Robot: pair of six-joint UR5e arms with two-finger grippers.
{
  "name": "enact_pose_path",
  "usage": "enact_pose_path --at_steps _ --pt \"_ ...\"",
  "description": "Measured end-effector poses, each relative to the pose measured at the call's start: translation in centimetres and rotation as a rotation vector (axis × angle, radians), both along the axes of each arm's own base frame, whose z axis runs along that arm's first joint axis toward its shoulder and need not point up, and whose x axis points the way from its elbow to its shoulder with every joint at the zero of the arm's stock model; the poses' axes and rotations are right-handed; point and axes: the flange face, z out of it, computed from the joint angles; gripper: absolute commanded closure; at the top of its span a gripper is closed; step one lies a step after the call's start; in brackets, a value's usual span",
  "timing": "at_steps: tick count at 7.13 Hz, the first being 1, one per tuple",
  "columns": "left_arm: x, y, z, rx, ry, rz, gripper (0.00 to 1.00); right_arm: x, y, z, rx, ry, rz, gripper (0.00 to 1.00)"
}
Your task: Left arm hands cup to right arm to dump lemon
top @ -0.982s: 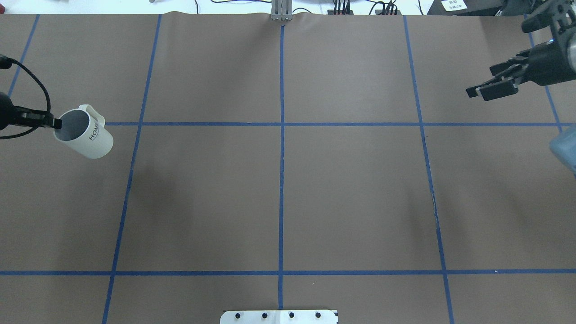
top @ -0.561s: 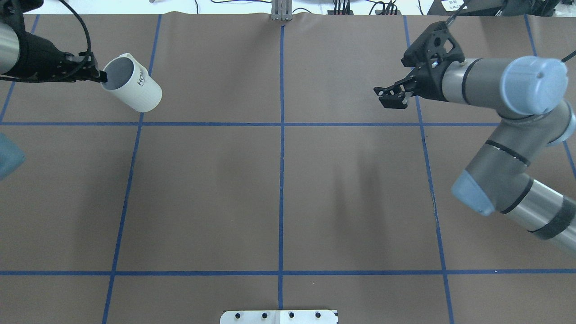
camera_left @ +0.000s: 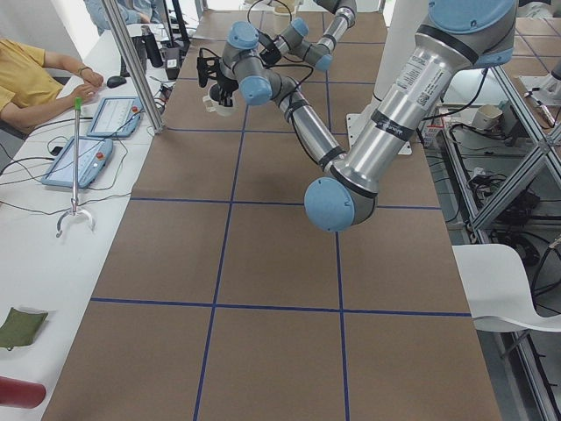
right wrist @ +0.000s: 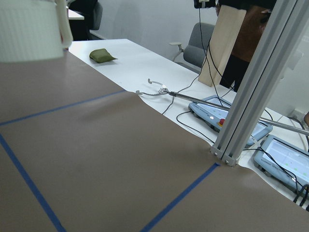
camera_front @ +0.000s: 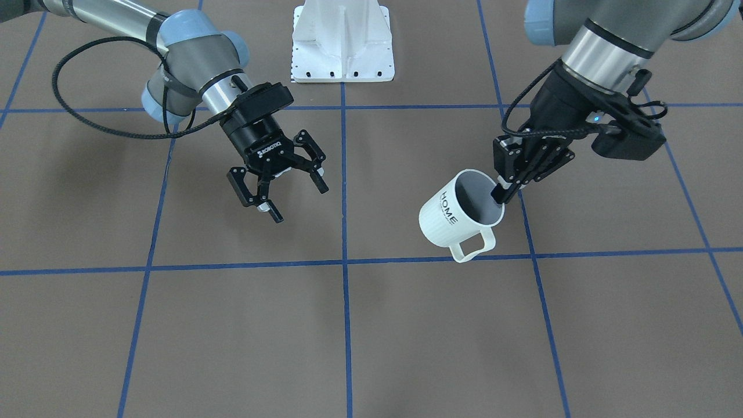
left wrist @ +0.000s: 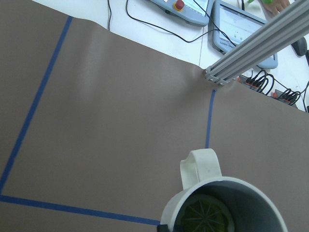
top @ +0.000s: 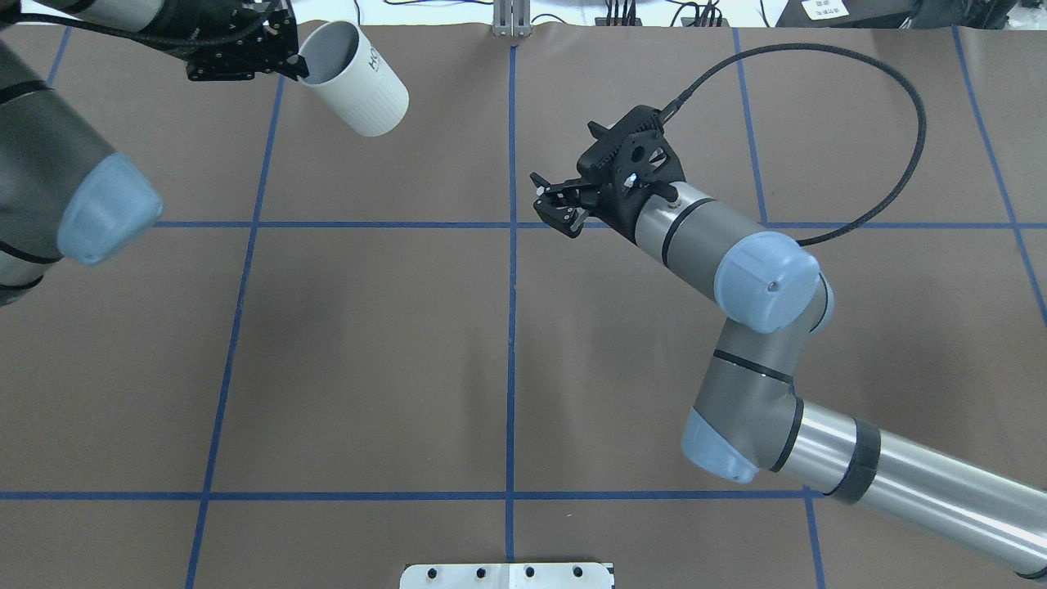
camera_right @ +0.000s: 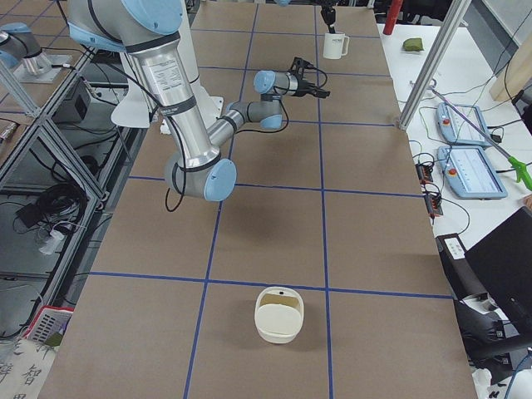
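The hand-over is in its approach stage and no transfer has begun. The left arm [camera_front: 603,35] comes in from the upper right of the front-facing view, and its left tool [camera_front: 500,194] is clamped on the rim of the cup [camera_front: 450,217], one finger inside the grey interior and one outside. The cup hangs clear of the surface [camera_front: 371,325], tilted, with its mouth turned up toward that tool and its handle on the lower side. In the overhead view the cup sits at the upper left of the frame. The left wrist view shows the lemon [left wrist: 205,217], a slice lying at the bottom of the cup. The right arm [camera_front: 191,52] reaches in from the upper left of the front-facing view. Its right tool [camera_front: 287,197] is spread wide with nothing in it, left of centre and well apart from the cup. The next move probably calls for closing that gap and lining the spread fingers up with a free part of the cup, either the smooth wall or the rim away from the left tool's fingers. The right tool would need a firm hold before the left tool lets go. The cup should stay tilted mouth-up, so the lemon does not slide out early.
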Motion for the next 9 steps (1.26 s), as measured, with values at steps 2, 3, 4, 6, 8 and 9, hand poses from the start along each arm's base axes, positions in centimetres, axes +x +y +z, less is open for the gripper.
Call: enact_pose_path --at_steps 2,3,4,6,8,9 --pt "3.1 0.6 -1.8 -0.019 0.014 -0.009 1.00 -2.6 1.2 -1.2 0.016 -0.007 0.046 0.06" --pt "4.5 1.2 -2.0 -0.026 0.016 0.000 1.00 -3.3 1.7 -1.5 0.034 0.013 0.066 0.06" --pt "5.6 1.8 -2.3 -0.028 0.020 0.012 1.00 -3.6 2.1 -1.8 0.047 0.026 0.078 0.06" --pt "7.6 3.1 -3.4 -0.035 0.037 0.033 1.00 -3.7 2.3 -2.0 0.065 0.043 0.088 0.06" --pt "9.6 4.4 -3.9 -0.030 0.039 0.045 1.00 -3.6 2.4 -2.3 0.071 0.042 0.089 0.06" --pt "10.2 4.8 -4.2 -0.026 0.042 0.051 1.00 -3.5 2.4 -2.4 0.072 0.040 0.090 0.06"
